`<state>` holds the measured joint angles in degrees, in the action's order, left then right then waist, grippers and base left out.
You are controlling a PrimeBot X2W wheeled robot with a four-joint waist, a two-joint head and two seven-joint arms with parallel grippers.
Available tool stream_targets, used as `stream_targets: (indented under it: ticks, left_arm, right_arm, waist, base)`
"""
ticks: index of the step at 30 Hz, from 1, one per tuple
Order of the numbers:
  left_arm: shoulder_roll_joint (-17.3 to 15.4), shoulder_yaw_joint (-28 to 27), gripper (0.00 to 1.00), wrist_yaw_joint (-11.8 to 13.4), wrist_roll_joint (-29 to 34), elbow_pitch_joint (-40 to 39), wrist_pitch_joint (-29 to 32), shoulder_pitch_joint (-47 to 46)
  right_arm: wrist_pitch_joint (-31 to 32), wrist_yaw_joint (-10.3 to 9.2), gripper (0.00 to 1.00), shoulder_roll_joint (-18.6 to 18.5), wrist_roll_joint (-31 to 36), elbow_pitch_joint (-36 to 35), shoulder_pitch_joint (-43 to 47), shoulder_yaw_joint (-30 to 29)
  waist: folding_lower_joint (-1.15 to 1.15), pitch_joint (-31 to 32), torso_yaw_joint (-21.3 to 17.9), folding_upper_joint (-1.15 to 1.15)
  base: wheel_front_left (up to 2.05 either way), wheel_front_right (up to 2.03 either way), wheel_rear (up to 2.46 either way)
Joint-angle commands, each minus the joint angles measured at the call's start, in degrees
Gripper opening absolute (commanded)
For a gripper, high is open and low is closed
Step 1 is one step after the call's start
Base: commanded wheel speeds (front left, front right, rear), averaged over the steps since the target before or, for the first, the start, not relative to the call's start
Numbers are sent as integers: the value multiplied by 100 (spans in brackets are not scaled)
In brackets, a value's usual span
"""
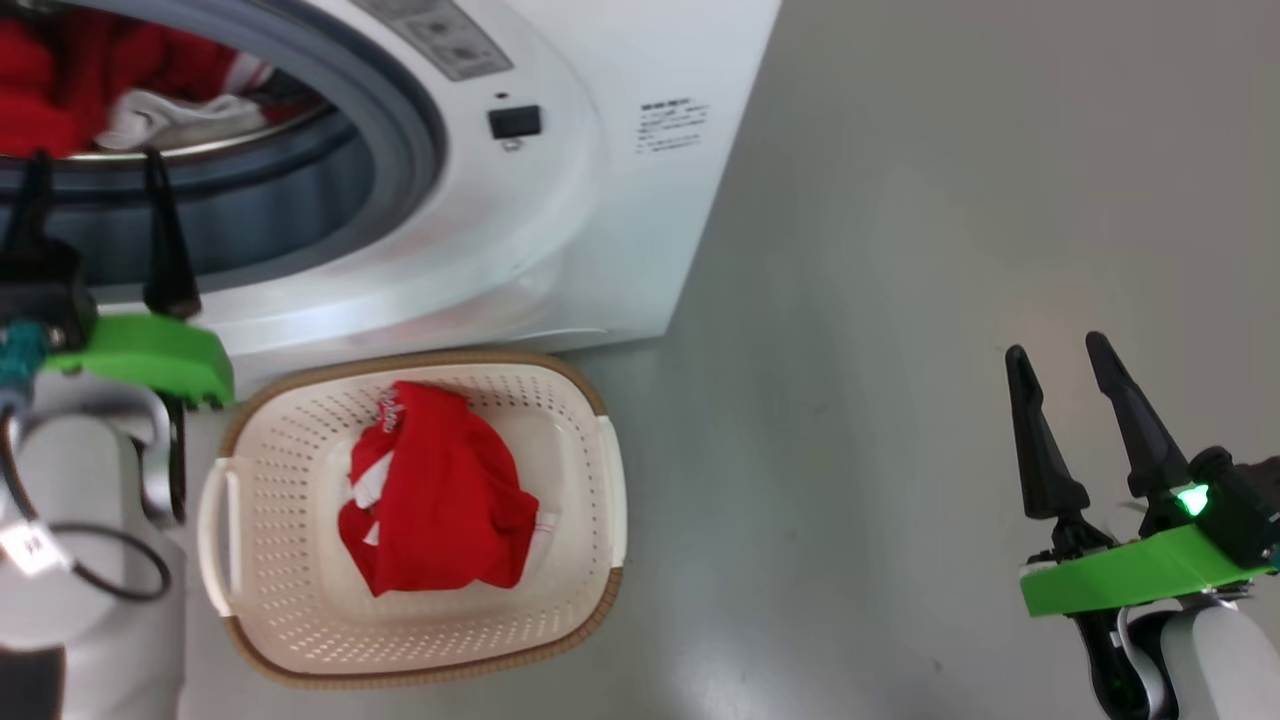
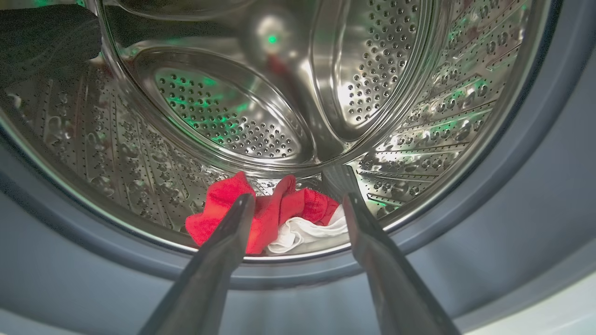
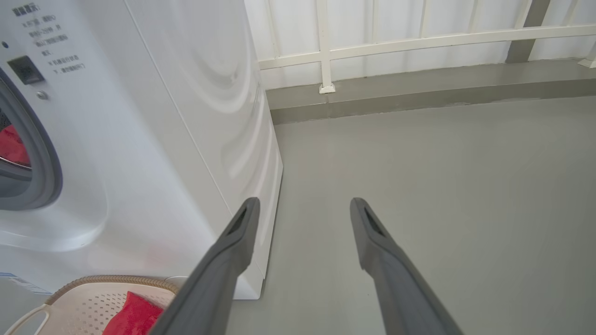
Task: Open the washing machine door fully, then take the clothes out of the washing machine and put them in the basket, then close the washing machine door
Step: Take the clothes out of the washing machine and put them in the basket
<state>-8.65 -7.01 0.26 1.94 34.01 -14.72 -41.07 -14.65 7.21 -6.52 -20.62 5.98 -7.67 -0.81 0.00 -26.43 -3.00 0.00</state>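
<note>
The washing machine [image 1: 600, 200] stands at the far left of the scene, its round opening ringed by a grey-blue gasket [image 1: 400, 130]; inside the steel perforated drum [image 2: 233, 116] lie the clothes [image 2: 279, 209], a bunch of red fabric with a white piece [image 2: 302, 232] beside it, resting at the drum's bottom near the front lip; the head view shows the same red and white heap [image 1: 60, 80] just past the gasket. The left gripper [image 1: 97, 160] is at the mouth of the opening, its two dark fingers spread wide apart and pointing into the drum; in its wrist view the left gripper [image 2: 298, 200] frames the heap between its fingers, yet whether the tips touch the fabric I cannot tell, and nothing is clamped. The basket [image 1: 300, 600] sits on the grey floor [image 1: 950, 200] just in front of the machine, on the near side, its brown rim close to the white front panel; one red garment with white trim [image 1: 440, 490] lies crumpled in its middle. The right gripper [image 1: 1056, 345] hangs well apart to the right over bare floor, fingers spread and empty; its wrist view shows the right gripper [image 3: 303, 202] pointing past the machine's side panel toward a white railing [image 3: 419, 42], with a corner of the basket [image 3: 84, 298] and its red garment [image 3: 132, 316] at the lower left.
</note>
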Motion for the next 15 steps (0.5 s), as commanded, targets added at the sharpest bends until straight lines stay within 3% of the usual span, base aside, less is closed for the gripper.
stream_targets:
  ticks: [1,7,15]
  left_arm:
    - [-286,-99,100,104,99,-19,-28,-165]
    - [-528,0,100,505,200,711,-28,-812]
    - [-938,63,100,783,223,1763,-28,-1654]
  right_arm:
    - [-35,28,100,-22,-30,-145,-83,145]
    - [-35,28,100,28,-37,-150,-206,196]
    - [-35,28,100,74,-49,-186,-358,245]
  waist:
    - [0,-202,-174,0]
    - [0,-372,-302,0]
    - [0,-631,-487,0]
  base:
    - [0,0,0]
    - [0,0,0]
    - [0,0,0]
